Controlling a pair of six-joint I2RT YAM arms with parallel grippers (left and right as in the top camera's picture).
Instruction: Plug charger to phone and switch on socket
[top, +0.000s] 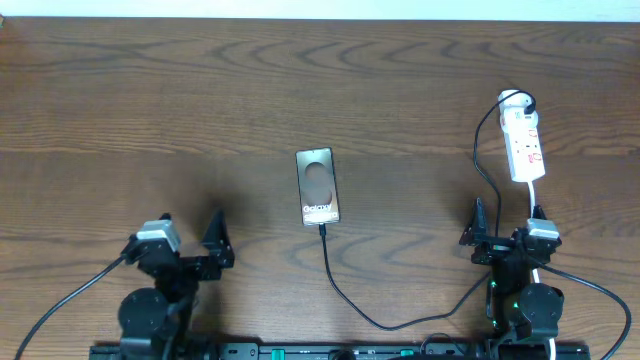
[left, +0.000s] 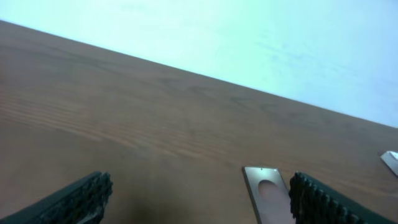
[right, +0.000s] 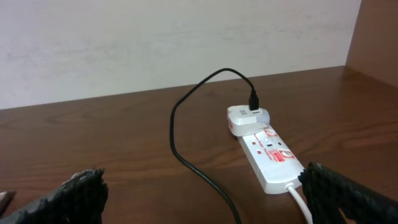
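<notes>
The phone (top: 318, 187) lies flat at the table's middle, lettering toward me. The charger's thin black cable (top: 345, 298) meets the phone's near edge, loops right past my right arm and rises to a white adapter (top: 515, 100) at the far end of the socket (top: 525, 148). My left gripper (top: 190, 236) is open, left of and nearer than the phone, holding nothing. In the left wrist view the phone (left: 268, 196) lies just inside the right finger (left: 320, 202). My right gripper (top: 506, 226) is open just short of the socket (right: 272, 157), and the cable (right: 186, 155) runs between its fingers (right: 348, 196).
The socket's thick white cord (right: 301, 202) leaves its near end and passes by my right finger toward the arm base (top: 530, 310). The brown wooden table (top: 150, 110) stretches back to a pale wall (right: 155, 43).
</notes>
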